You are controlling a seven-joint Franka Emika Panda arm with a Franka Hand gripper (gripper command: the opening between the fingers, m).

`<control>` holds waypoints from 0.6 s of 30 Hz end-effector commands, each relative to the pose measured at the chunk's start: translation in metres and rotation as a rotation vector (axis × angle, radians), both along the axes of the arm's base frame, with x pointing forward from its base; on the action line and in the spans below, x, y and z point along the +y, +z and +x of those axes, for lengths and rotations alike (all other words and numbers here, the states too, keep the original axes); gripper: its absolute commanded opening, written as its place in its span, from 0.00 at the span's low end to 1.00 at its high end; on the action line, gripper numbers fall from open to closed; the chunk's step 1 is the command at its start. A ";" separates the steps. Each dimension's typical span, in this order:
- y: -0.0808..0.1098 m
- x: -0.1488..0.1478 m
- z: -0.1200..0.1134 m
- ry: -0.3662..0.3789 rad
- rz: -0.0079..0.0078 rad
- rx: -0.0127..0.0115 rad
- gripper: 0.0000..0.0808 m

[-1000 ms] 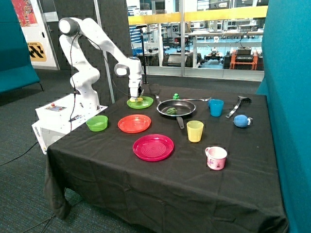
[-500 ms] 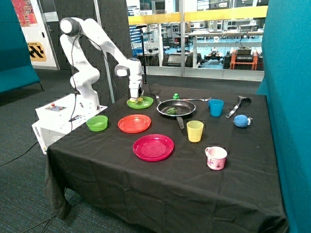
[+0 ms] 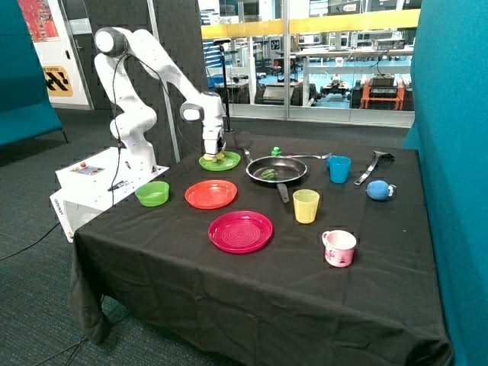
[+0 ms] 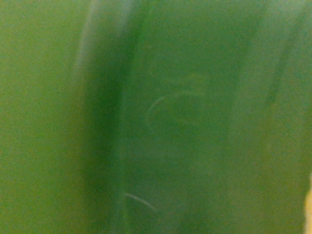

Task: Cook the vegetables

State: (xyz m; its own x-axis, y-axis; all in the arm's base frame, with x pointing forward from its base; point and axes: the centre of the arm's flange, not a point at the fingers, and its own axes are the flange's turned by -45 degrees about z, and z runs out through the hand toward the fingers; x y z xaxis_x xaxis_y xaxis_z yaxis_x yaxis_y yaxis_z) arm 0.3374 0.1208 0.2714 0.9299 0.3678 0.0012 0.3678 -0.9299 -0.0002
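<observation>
The pale yellow vegetable lies on a small green plate at the back of the table. My gripper stands right down over that plate, at the yellow piece. The dark green vegetable rests inside the black frying pan beside the plate. In the wrist view the green plate fills almost everything from very close, with a sliver of the yellow piece at one edge.
An orange plate, a pink plate and a green bowl lie nearer the front. A yellow cup, blue cup, pink mug, blue ball and small green knob surround the pan.
The arm has sunk slightly, bringing the gripper a little lower onto the green plate. Nothing else on the table has moved.
</observation>
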 end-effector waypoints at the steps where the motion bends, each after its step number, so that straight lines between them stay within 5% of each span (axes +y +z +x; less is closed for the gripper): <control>1: 0.001 -0.002 0.000 -0.003 -0.0006 0.0010 0.00; 18: 0.003 -0.003 0.007 -0.001 -0.0006 0.0010 0.00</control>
